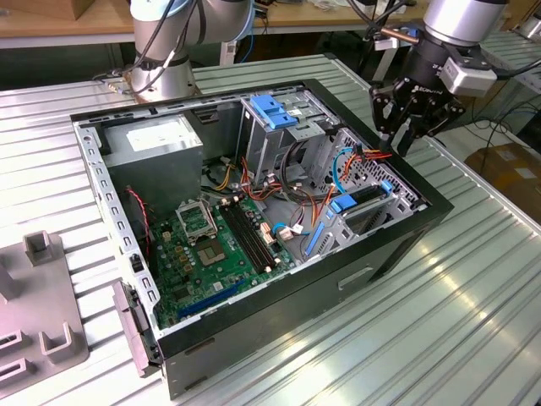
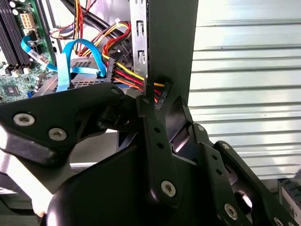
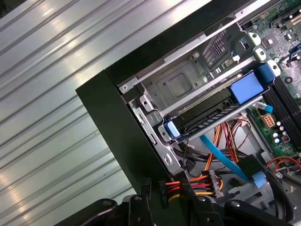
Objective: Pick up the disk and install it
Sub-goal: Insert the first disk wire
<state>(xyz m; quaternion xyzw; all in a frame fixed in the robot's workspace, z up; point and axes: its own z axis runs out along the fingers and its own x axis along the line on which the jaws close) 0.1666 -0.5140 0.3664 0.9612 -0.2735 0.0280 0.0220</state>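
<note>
The disk [image 3: 208, 113] sits well beyond my jaw tips, flat in the metal bay [image 3: 183, 84] at the corner of the black case [image 3: 120, 127]. Its light-blue bracket [image 3: 171, 128] shows at both ends. I judge it seated in its slot rather than carried, and nothing of it touches my gripper [image 2: 162, 108]. Right at my tips is a black power plug [image 2: 161, 92] trailing red, yellow, orange and black wires. The plug lies in line with the gap of my jaws, but I cannot tell whether they are clamped on it or merely set close around it. So the step in hand looks to me like the cabling at the disk's end, not the lifting. To do it well I want the plug square to my jaws and its wires running slack. A skewed plug would bind, and a taut bundle could tug on the seated disk. The case's black rim lies right beneath my jaws, leaving little room below. A blue data cable [image 3: 221, 156] loops between my tips and the disk, where it could snag. Slow, straight travel with no twist seems the safe way.
</note>
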